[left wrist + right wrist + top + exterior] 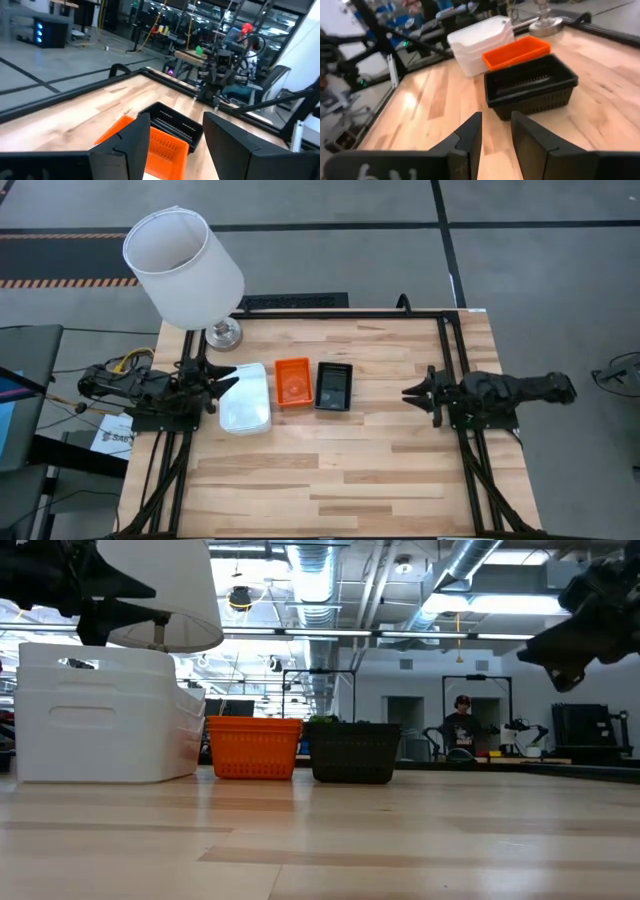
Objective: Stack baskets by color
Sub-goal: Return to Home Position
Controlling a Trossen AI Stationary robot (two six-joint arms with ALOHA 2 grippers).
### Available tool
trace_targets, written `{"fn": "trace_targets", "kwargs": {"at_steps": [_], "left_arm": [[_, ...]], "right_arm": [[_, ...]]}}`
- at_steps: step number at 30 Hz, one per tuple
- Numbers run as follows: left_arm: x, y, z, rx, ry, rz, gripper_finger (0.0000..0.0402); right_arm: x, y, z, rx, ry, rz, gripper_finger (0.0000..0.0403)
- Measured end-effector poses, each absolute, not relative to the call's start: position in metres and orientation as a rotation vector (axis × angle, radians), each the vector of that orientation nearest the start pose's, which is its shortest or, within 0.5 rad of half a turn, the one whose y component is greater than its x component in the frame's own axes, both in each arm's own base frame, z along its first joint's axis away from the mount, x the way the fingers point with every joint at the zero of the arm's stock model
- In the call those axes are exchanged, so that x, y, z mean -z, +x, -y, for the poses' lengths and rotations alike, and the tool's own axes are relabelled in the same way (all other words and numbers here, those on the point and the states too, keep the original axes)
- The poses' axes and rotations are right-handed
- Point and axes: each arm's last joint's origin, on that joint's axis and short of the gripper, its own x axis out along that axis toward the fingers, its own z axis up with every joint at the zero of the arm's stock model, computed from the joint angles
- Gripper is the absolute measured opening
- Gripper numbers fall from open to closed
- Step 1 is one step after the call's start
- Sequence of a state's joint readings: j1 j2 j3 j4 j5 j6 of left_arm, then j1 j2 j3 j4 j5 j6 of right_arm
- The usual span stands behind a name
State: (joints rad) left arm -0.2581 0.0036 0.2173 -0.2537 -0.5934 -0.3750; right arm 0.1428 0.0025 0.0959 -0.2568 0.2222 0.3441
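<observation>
Three piles stand in a row across the middle of the table (pixel 350 470), one per colour: the white stack (pixel 245 398) on the left, the orange stack (pixel 293 382) just beside it, and the black stack (pixel 333 386) just beside that. The white stack shows three nested rims in the right wrist view; the layers in the orange and black stacks cannot be counted. The lamp (pixel 185 265) stands at the back left corner, its shade overhanging the edge. The left gripper (pixel 228 381) hangs above the white stack's outer side, fingers apart and holding nothing. The right gripper (pixel 408 393) hangs well apart from the black stack, fingers a little apart and also holding nothing. Open wood lies between them and runs forward to the front edge.
</observation>
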Motion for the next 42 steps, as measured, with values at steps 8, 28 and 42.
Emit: {"fn": "trace_targets", "kwargs": {"at_steps": [8, 28, 42], "left_arm": [[-0.199, 0.077, 0.003, -0.394, -0.392, -0.031, 0.0171], [-0.172, 0.093, 0.023, 0.191, -0.173, -0.023, 0.0171], [-0.171, 0.093, 0.023, 0.202, -0.127, -0.016, 0.0171]], "right_arm": [[-0.170, 0.089, 0.008, 0.168, 0.237, -0.155, 0.0127], [-0.169, 0.088, 0.018, 0.276, 0.237, -0.150, 0.0127], [-0.169, 0.088, 0.018, 0.274, 0.236, -0.148, 0.0127]]}}
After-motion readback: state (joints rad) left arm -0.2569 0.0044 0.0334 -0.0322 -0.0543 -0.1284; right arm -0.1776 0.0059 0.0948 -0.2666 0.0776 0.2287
